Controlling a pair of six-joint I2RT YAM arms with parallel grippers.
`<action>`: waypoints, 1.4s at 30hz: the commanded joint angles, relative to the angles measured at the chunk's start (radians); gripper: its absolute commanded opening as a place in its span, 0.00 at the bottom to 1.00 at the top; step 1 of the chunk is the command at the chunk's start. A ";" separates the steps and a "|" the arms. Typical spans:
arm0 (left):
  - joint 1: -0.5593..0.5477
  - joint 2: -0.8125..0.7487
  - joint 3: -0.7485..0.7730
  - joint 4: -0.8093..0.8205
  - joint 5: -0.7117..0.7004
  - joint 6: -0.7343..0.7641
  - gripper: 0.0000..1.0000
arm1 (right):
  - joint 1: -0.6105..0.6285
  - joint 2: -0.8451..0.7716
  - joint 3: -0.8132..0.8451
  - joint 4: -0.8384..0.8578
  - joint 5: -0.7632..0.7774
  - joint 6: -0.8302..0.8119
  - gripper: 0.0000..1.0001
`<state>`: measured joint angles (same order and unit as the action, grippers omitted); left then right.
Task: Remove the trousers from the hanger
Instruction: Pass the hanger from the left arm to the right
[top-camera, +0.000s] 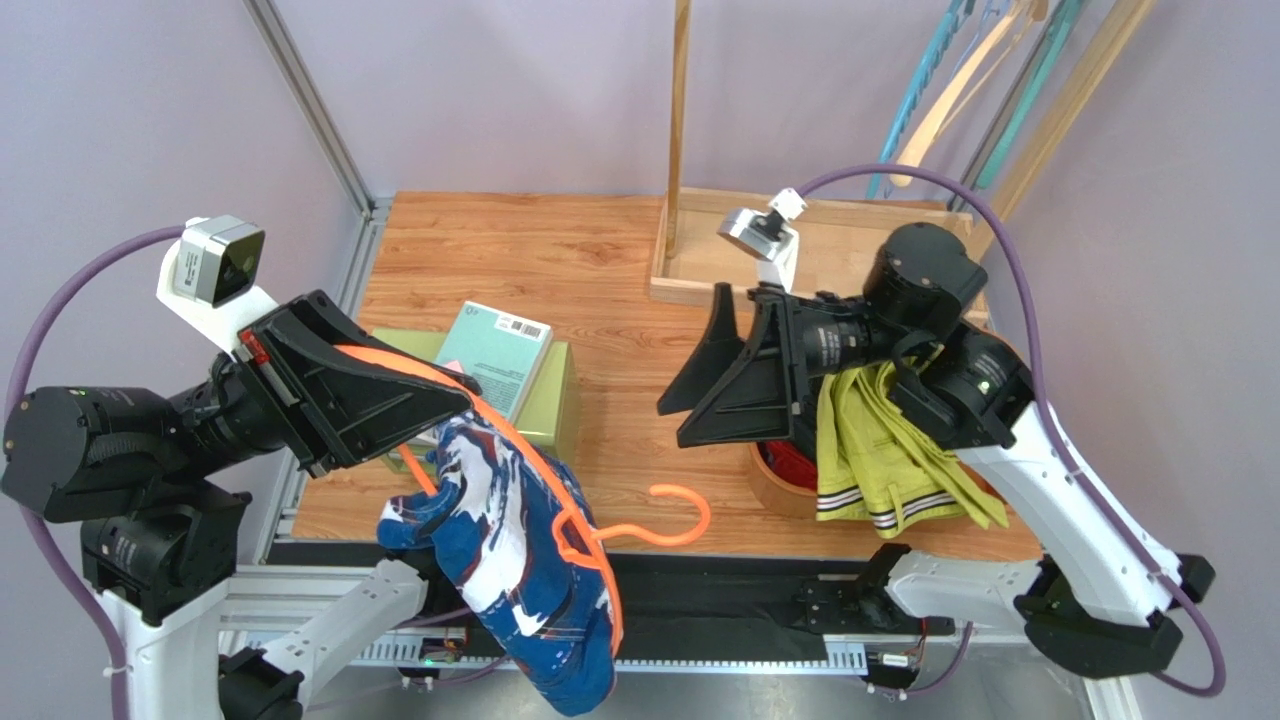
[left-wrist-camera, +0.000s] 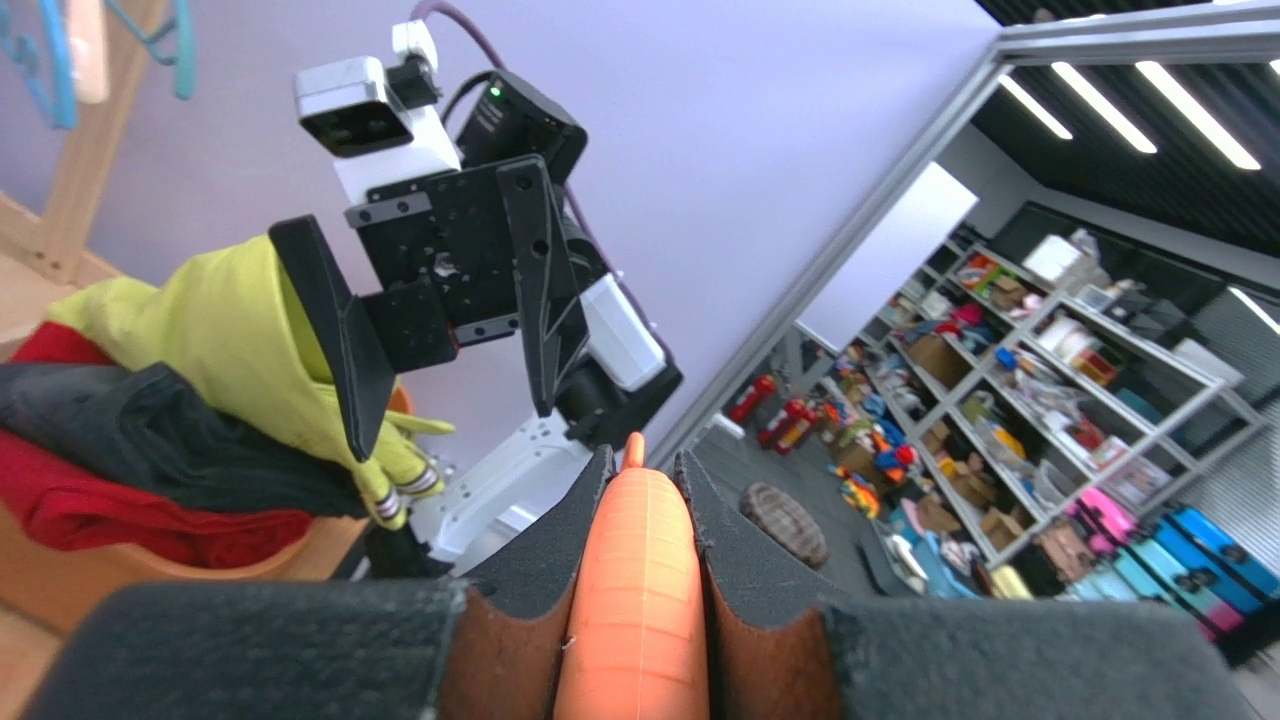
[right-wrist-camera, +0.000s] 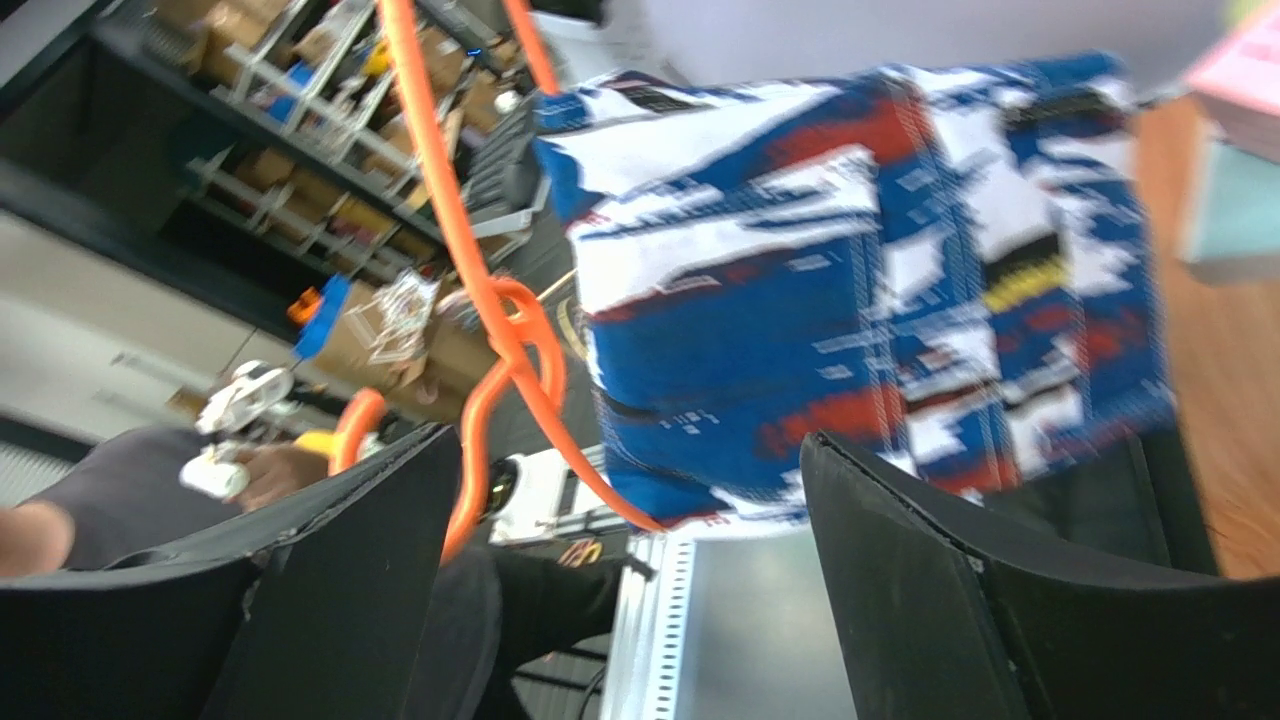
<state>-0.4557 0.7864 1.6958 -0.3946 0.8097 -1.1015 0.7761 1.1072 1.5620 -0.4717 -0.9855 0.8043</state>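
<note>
A: Clamping the left gripper (top-camera: 451, 402) on the orange hanger (left-wrist-camera: 639, 600), dangling the navy trousers (top-camera: 511, 555) just below.
B: Holding the right gripper (top-camera: 694, 368) wide apart, empty, facing those trousers. Catching storeroom shelves (left-wrist-camera: 1052, 375) only in wrist views.
A: Hovering over the wooden desk (top-camera: 601, 240), lilac walls (top-camera: 496, 90) around.

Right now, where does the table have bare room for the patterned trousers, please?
Bare wood lies back left, between the green box and the wooden stand's base, and centrally between that box and the basket. The right side is crowded with piled trousers.
</note>
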 joint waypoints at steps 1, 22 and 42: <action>0.003 0.022 -0.021 0.195 0.066 -0.156 0.00 | 0.109 0.133 0.137 0.142 -0.001 0.108 0.87; 0.003 0.028 -0.203 0.376 0.115 -0.261 0.00 | 0.525 0.241 0.124 0.419 0.202 0.343 0.44; 0.003 0.071 0.226 -0.677 -0.378 0.396 0.77 | 0.465 -0.038 0.024 0.075 0.838 0.357 0.00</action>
<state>-0.4538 0.8932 1.8091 -0.7956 0.6140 -0.8909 1.2839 1.1442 1.5589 -0.3775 -0.3744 1.1042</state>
